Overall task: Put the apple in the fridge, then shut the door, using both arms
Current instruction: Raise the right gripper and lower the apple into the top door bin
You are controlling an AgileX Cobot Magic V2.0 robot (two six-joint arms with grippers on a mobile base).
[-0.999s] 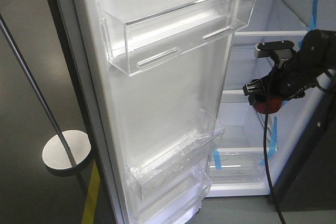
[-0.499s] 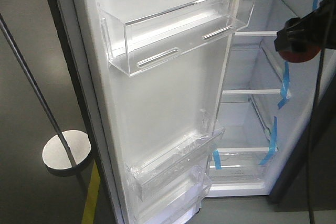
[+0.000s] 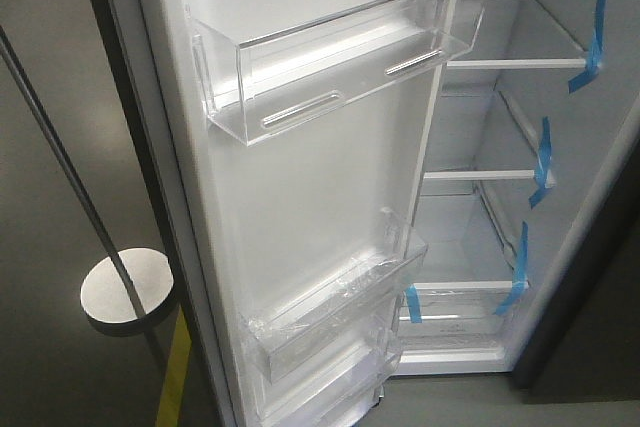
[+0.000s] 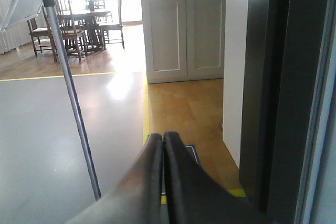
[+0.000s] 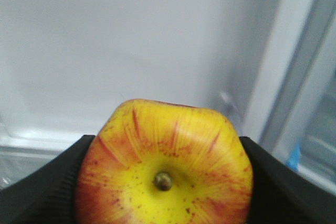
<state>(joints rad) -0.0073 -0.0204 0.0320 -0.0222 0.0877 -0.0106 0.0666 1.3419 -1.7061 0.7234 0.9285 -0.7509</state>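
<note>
Low in the middle of the right wrist view, the apple (image 5: 164, 169) sits gripped between the black pads of the right pincer (image 5: 164, 182), its stem dimple toward the lens. At bottom centre of the left wrist view, the left pincer (image 4: 163, 148) is closed on nothing. Across the front view the fridge (image 3: 470, 237) stands open, its door (image 3: 310, 197) filling mid-frame.
</note>
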